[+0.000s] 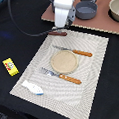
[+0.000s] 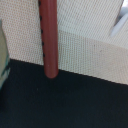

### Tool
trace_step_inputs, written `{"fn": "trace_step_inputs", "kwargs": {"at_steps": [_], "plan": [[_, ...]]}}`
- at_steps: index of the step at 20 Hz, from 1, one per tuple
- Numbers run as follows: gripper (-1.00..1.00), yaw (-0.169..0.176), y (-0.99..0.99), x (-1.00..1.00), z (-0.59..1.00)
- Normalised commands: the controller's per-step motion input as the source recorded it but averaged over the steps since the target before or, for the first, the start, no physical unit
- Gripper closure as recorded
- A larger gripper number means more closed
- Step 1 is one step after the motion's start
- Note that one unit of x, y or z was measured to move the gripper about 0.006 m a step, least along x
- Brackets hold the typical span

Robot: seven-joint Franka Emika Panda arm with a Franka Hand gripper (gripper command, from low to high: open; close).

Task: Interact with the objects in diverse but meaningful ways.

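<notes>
Black tabletop, striped beige placemat [image 1: 90,54] in the middle. Brown sausage [image 1: 57,33] lies at the mat's far edge, half on black, directly under the gripper [image 1: 62,23]; jaws open. White-and-blue fish [image 1: 32,88], yellow packet [image 1: 10,66] and grey-blue saucepan [image 1: 86,9] look untouched; most interaction remains.

A striped beige placemat [image 1: 66,70] lies on a black tabletop [image 1: 14,33]. At its centre sits a round tan plate [image 1: 63,62]. An orange-handled knife [image 1: 72,51] lies just beyond the plate; an orange-handled fork [image 1: 61,75] lies on its near side. A brown board [image 1: 101,24] occupies the far corner, carrying a beige bowl [image 1: 116,10]
</notes>
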Motion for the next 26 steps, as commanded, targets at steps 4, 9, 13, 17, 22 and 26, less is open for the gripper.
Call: {"fn": "trace_step_inputs", "kwargs": {"at_steps": [4,9,13,17,22,26], "plan": [[-1.00,-0.058,-0.05,-0.67,-0.52],[-1.00,-0.028,0.00,-0.27,-0.22],[-1.00,-0.023,0.09,0.01,-0.06],[-1.00,-0.003,0.26,0.13,-0.01],[-1.00,0.000,0.22,0.03,-0.12],[-1.00,0.004,0.15,0.00,-0.26]]}}
